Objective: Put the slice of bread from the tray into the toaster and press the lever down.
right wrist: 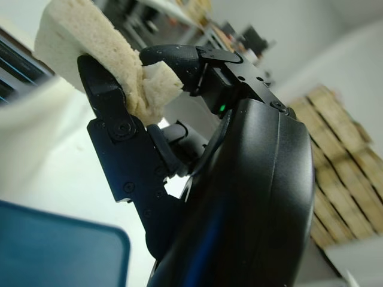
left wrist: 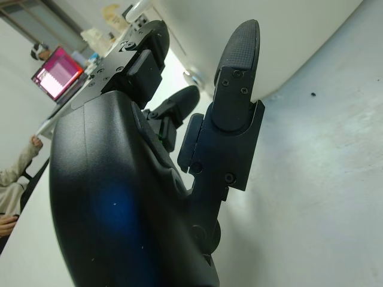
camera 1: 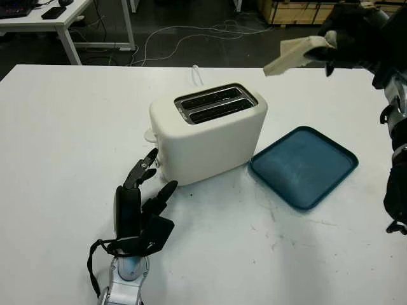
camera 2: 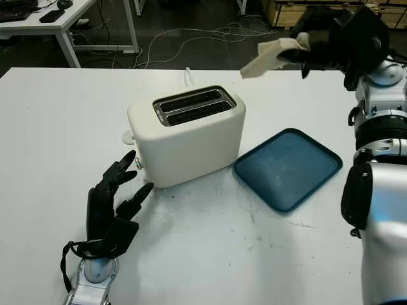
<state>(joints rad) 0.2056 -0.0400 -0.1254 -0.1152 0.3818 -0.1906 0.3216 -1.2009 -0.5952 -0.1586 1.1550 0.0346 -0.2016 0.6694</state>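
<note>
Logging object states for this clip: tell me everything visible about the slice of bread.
The slice of bread is pale, soft-looking and spongy, squashed where the right hand pinches one end. It is held in the air, tilted, its free end pointing toward the toaster, above and behind the blue tray. Only the hand's fingers touch it.

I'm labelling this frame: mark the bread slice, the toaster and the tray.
bread slice (camera 1: 294,55), left eye view, middle of its free end
toaster (camera 1: 213,136), left eye view, front wall
tray (camera 1: 304,166), left eye view, bare floor
</note>
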